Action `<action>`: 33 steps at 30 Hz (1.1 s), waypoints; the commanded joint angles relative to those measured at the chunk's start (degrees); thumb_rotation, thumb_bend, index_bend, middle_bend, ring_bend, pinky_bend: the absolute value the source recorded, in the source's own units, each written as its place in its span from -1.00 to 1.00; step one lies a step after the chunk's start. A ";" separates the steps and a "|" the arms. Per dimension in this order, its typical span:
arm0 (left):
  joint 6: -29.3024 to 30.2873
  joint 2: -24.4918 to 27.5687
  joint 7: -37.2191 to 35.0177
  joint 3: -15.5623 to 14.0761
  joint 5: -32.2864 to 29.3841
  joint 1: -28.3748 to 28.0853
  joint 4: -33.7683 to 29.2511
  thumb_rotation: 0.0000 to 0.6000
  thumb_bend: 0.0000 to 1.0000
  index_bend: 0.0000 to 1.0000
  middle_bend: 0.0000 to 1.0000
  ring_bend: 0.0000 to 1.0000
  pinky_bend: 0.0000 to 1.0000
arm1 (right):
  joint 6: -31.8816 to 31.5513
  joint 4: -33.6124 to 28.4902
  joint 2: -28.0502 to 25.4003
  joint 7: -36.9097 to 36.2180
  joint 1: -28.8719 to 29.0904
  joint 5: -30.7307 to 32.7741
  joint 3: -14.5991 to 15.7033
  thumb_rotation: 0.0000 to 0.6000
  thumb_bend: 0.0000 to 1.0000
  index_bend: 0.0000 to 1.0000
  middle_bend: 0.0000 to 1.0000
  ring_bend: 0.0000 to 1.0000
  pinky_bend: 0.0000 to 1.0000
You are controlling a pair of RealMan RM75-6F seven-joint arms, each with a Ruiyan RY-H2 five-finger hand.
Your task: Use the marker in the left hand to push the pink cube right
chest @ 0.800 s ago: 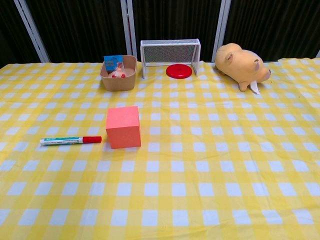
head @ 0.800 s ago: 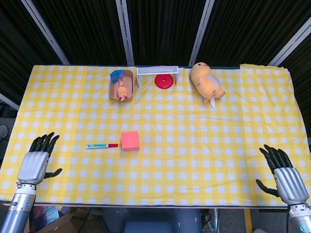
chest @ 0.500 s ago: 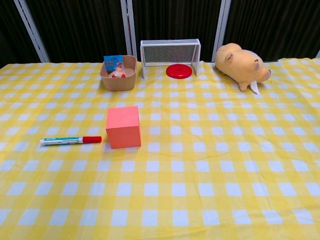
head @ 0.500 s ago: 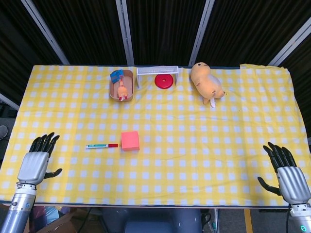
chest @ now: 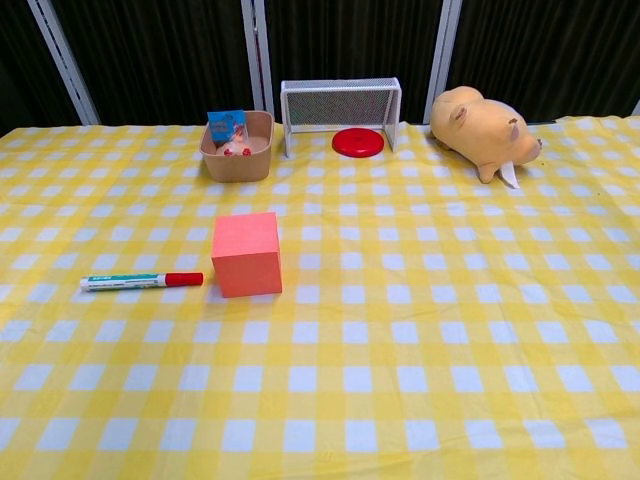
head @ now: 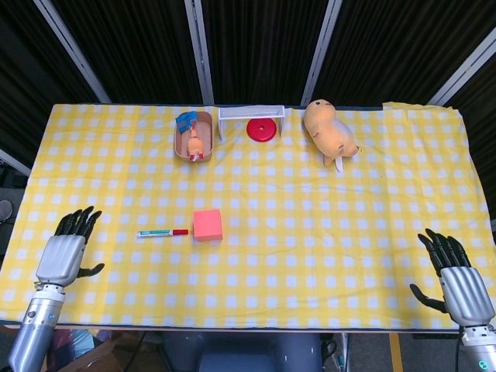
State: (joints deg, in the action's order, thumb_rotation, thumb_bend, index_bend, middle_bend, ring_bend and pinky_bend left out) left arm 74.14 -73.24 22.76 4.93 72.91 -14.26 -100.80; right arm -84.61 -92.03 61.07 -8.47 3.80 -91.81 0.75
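The pink cube [head: 208, 225] [chest: 246, 254] sits on the yellow checked cloth, left of the table's middle. Just to its left lies the marker [head: 163, 232] [chest: 141, 281], white-bodied with a red cap that points at the cube and stops a little short of it. My left hand [head: 66, 249] hovers near the front left corner, fingers spread and empty, well left of the marker. At the front right corner my right hand [head: 456, 279] is likewise spread with nothing in it. Neither hand shows in the chest view.
At the back stand a tan bowl [head: 182, 147] [chest: 237, 160] with small toys, a white mesh goal [head: 250, 114] [chest: 340, 100] with a red disc [head: 261, 129] [chest: 358, 142] in it, and an orange plush animal [head: 331, 132] [chest: 484, 124].
My left hand has shifted slightly forward and to the right. The right hand wavered a little near its corner. Marker and cube have not moved.
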 commanded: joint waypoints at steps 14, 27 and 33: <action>-10.22 -12.23 12.10 7.86 -20.51 -12.62 6.94 1.00 -0.43 -0.07 -0.71 -0.93 -0.76 | 0.00 0.23 -0.18 -1.16 0.10 -0.20 -0.06 1.00 -0.36 -1.00 -1.00 -1.00 -1.00; -10.12 -18.96 19.93 8.39 -30.56 -18.31 12.51 1.00 -0.35 -0.06 -0.71 -0.93 -0.76 | -0.06 0.22 -0.53 -2.58 0.17 -0.51 0.01 1.00 -0.36 -1.00 -1.00 -1.00 -1.00; -10.35 -20.38 21.05 8.42 -32.34 -20.09 14.13 1.00 -0.32 -0.06 -0.71 -0.93 -0.76 | 0.06 0.13 -0.59 -2.74 0.18 -0.33 -0.02 1.00 -0.36 -1.00 -1.00 -1.00 -1.00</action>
State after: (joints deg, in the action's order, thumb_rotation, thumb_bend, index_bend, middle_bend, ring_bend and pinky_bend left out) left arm 63.86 -93.42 43.64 13.33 40.80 -34.13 -86.85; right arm -84.54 -91.90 60.48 -11.21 3.97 -92.14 0.73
